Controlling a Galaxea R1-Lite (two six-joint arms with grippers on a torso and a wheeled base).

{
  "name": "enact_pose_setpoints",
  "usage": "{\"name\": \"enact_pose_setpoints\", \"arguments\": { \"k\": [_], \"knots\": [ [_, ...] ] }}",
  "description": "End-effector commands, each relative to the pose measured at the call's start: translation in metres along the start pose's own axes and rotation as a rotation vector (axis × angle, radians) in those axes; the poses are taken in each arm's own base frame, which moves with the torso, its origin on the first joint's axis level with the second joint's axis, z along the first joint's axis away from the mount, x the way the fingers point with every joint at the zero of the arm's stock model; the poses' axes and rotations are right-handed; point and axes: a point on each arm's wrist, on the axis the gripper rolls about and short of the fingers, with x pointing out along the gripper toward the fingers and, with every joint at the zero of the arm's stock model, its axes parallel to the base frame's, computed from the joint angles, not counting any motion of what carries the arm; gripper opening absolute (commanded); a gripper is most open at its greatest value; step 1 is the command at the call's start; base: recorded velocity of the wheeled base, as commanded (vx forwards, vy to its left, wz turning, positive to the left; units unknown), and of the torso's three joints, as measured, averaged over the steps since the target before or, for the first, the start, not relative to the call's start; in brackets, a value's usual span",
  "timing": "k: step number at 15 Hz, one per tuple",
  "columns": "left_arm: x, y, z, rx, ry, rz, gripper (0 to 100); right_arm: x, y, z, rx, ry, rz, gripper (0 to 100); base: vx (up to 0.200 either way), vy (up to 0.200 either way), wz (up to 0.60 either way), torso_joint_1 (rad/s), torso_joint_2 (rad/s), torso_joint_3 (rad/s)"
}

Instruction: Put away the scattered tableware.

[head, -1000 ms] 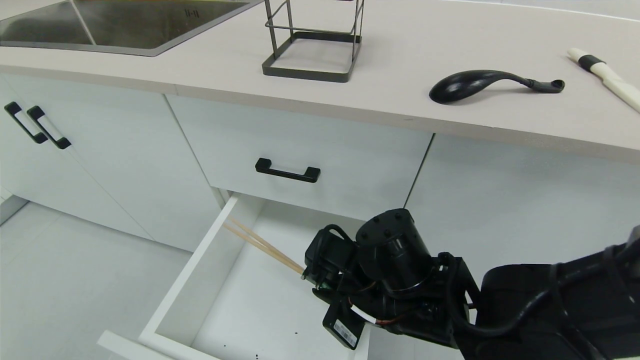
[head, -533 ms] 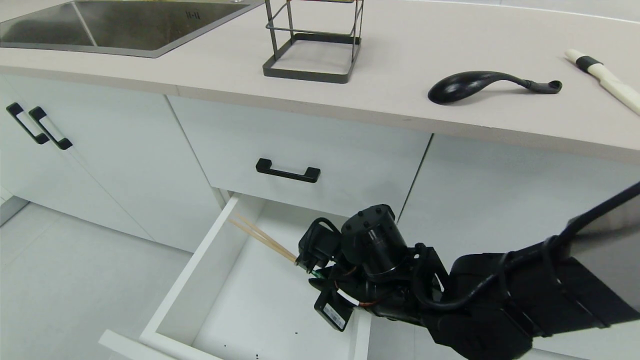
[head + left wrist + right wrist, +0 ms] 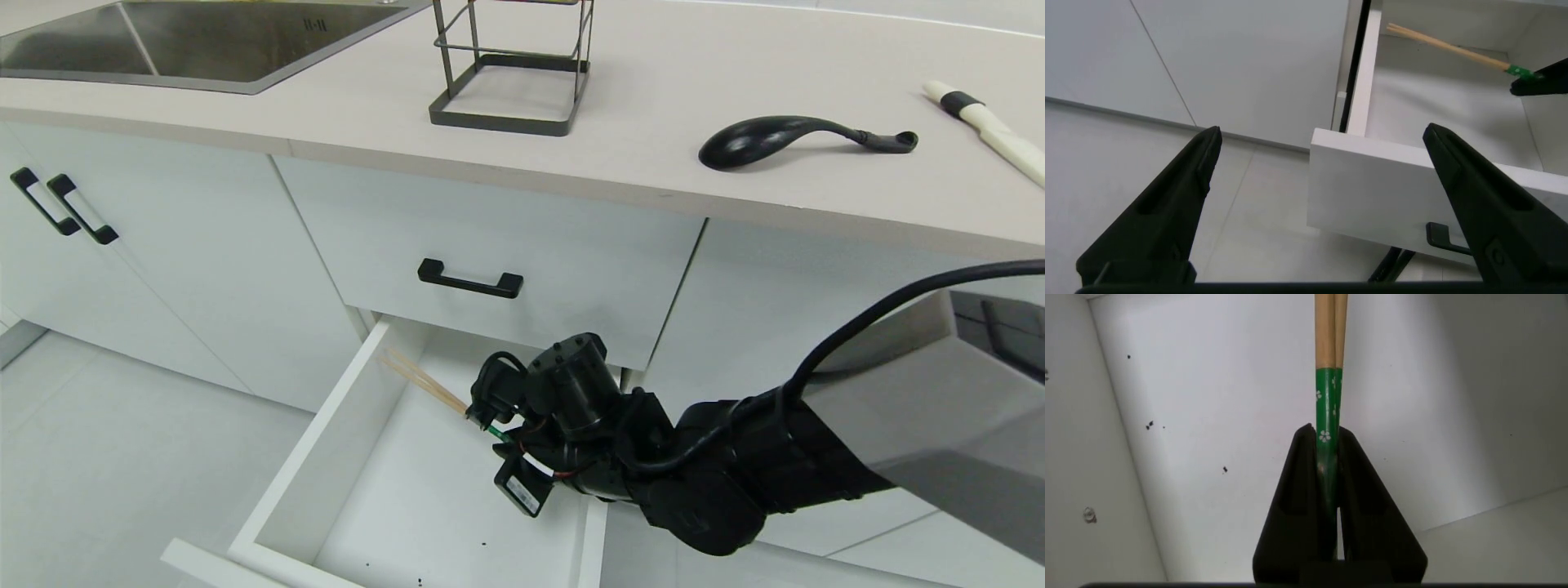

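Head: your R fingers (image 3: 483, 414) sit inside the open drawer (image 3: 314, 461), clamped on the green end of the chopsticks (image 3: 424, 382). The sticks jut toward the drawer's back-left corner. Black spoon (image 3: 759, 140) lies on the tabletop (image 3: 653, 65).
L wrist: L fingers (image 3: 1180, 188) spread wide, nothing btwn them, outside the drawer front.
R wrist: chopsticks (image 3: 1329, 343) pinched tight btwn both R fingers (image 3: 1294, 506), w/ the wooden lengths running out past the fingertips over the drawer floor.

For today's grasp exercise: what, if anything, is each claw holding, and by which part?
The right claw grips a pair of chopsticks by their green-painted end, over the open drawer. The left claw holds nothing.
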Motion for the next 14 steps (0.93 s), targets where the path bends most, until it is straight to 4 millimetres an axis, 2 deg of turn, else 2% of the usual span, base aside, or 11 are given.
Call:
{"name": "enact_pose_setpoints", "arguments": {
  "k": [1,14],
  "knots": [
    [0.0,0.0,0.0,0.0,0.001,0.001,100,0.011,0.002,-0.006,-0.002,0.024,-0.004,0,0.0,0.0,0.0,0.0,0.0,0.0],
    [0.0,0.0,0.0,0.0,0.003,0.0,100,0.04,0.007,-0.014,-0.052,0.069,0.006,0,0.0,0.0,0.0,0.0,0.0,0.0]
  ]
}}
